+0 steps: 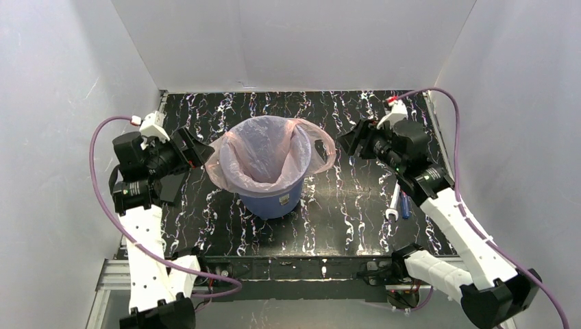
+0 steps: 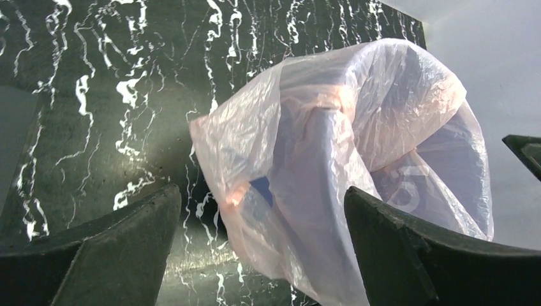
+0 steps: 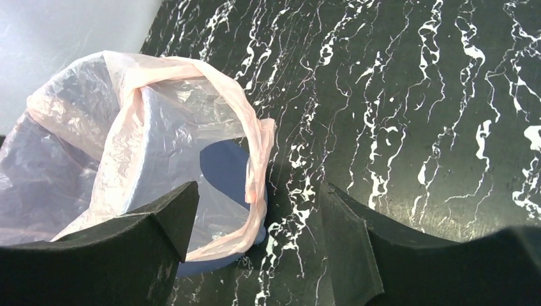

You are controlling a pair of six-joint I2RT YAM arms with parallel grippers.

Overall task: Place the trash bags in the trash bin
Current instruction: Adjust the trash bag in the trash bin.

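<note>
White matte walls (image 1: 308,41) are enclosing the table (image 1: 342,219) on three sides: one is standing outward of the left tool (image 1: 200,152), one outward of the right tool (image 1: 348,140), and one beyond both. The table's black, white-veined marble top is reflecting soft light. An aluminium rail (image 1: 104,274) is running along its near edge.

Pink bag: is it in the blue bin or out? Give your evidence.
In, as liner: the pink bag opens inside the blue bin, edge folded over its rim.

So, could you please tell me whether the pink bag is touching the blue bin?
Touching. The top view shows the pink bag sitting inside the blue bin, with its film draped over the rim.
</note>
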